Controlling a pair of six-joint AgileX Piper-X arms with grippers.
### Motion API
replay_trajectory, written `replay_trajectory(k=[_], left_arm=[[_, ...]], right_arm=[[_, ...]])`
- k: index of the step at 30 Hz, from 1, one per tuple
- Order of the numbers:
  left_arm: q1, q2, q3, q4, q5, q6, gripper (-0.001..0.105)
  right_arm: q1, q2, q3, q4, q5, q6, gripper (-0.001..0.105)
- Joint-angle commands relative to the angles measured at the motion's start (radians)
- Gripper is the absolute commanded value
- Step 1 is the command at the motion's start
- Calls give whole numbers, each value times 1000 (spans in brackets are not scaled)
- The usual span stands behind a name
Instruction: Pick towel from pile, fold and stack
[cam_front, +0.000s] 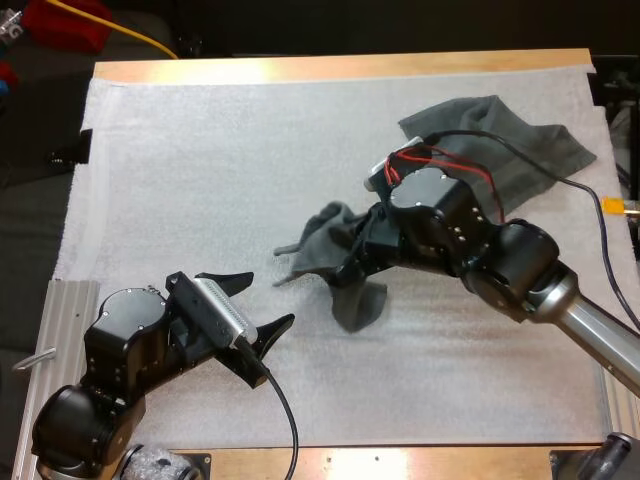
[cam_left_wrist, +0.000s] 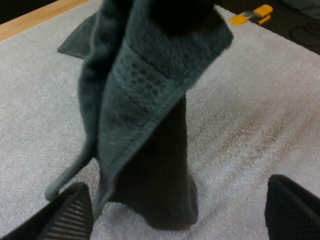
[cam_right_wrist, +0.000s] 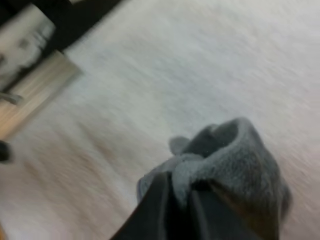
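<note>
My right gripper (cam_front: 352, 262) is clamped on the hanging towel (cam_front: 318, 238), left gripper (cam_front: 270, 297) fingers spread and empty, so I'd pinch a dangling lower corner squarely and stretch it flat.

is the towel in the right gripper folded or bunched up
Bunched, not folded: the towel hangs crumpled from the right gripper.

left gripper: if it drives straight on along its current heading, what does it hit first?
Most likely the hanging towel, held up by the right gripper. Its lower end sits dead ahead between the open jaws of the left gripper. How far off is hard to judge.
</note>
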Motion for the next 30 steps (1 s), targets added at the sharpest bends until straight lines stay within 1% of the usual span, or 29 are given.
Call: replay_trajectory(k=[1,4,6,8,13,18,24,27,30], left_arm=[[-4,0,-8,-10,5,-2,69],[-4,0,-8,-10,5,-2,69],[-4,0,-8,-10,5,-2,69],[-4,0,-8,-10,5,-2,69],[-4,0,-8,-10,5,-2,69],[-4,0,-8,-10,5,-2,69],[-4,0,-8,-9,5,-2,69],[-4,0,-8,-9,5,-2,69],[-4,0,-8,-9,5,-2,69]], right_arm=[[0,1,0,41,43,-33,2],[-2,11,5,110,111,-74,2],[-2,11,35,129,170,-100,2],[-2,11,69,135,188,-103,2],[-33,11,175,132,200,-90,2],[-98,11,256,134,224,-70,2],[-190,11,317,134,254,-53,2],[-232,11,339,134,259,-46,2],[-268,11,351,136,286,-36,2]])
